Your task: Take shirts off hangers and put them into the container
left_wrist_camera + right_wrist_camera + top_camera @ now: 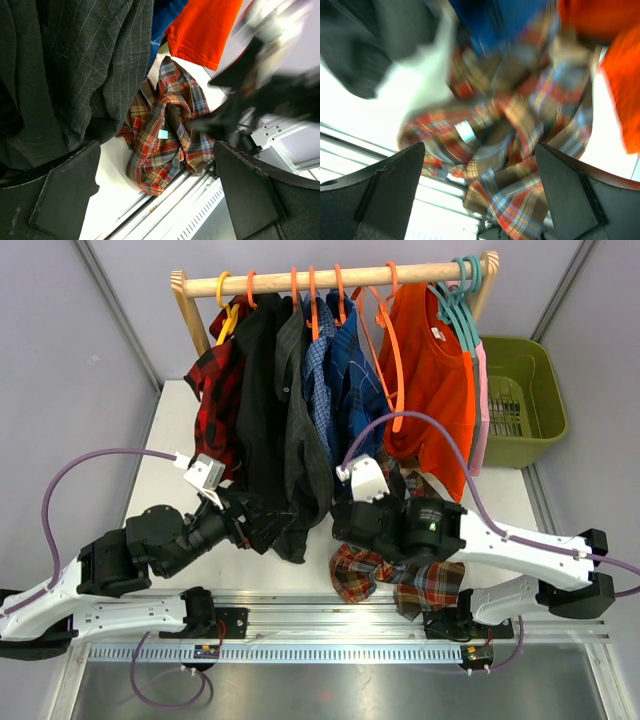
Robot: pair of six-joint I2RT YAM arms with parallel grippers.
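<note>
Catches the right gripper [480,150] with its two fingers spread wide and nothing clamped between them, moving fast well above the brown-red-teal plaid shirt [520,165], which is blurred in the wrist view. Shows that shirt off any hanger and heaped on the white table [165,430] at its near edge, partly tucked under the right arm and reaching the metal base rail [300,605].

Places the left gripper [156,150] to the left of the heap, likewise gaping and empty, looking across a strip of bare table at the plaid folds. Sets the hem of the grey shirt [75,75] just beside one of its fingers, draped but not gripped.

Lines up along the wooden rail [330,280], from left to right, the red-black plaid shirt [213,390], the black shirt [258,390], the grey one, the light blue check shirt [318,370], the dark blue plaid shirt [352,380], the orange shirt [440,370] and a sliver of the pink shirt [482,420]. Hooks them on a yellow hanger [228,320], orange hangers [314,300] and teal hangers [465,285].

Puts the olive-green container [535,410] at the far right of the table, behind the rail's end and well apart from both grippers and the fallen plaid.
</note>
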